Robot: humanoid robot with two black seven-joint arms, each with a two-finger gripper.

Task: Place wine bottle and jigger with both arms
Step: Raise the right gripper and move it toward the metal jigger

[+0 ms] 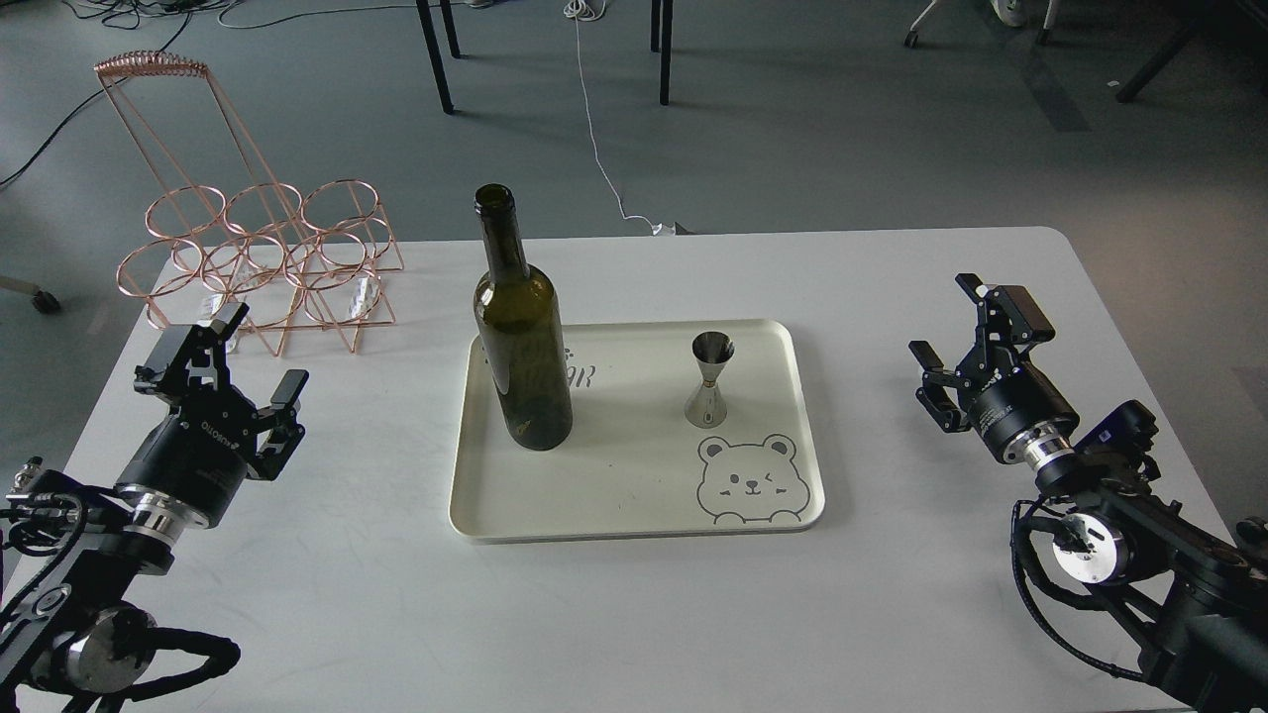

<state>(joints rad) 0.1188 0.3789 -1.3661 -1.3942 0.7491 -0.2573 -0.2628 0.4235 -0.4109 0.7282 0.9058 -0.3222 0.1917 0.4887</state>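
Observation:
The dark green wine bottle (520, 337) stands upright on the left part of a cream tray (634, 505) in the middle of the white table. The small silver jigger (710, 392) stands upright on the same tray, to the bottle's right and apart from it. My left gripper (260, 349) hovers over the table left of the tray, open and empty. My right gripper (946, 317) is off to the tray's right, also open with nothing between its fingers. Neither gripper touches the bottle or the jigger.
A copper wire bottle rack (260, 259) stands at the table's back left corner, just behind my left gripper. A bear drawing marks the tray's front right. Chair legs and cables lie on the floor beyond the table's far edge.

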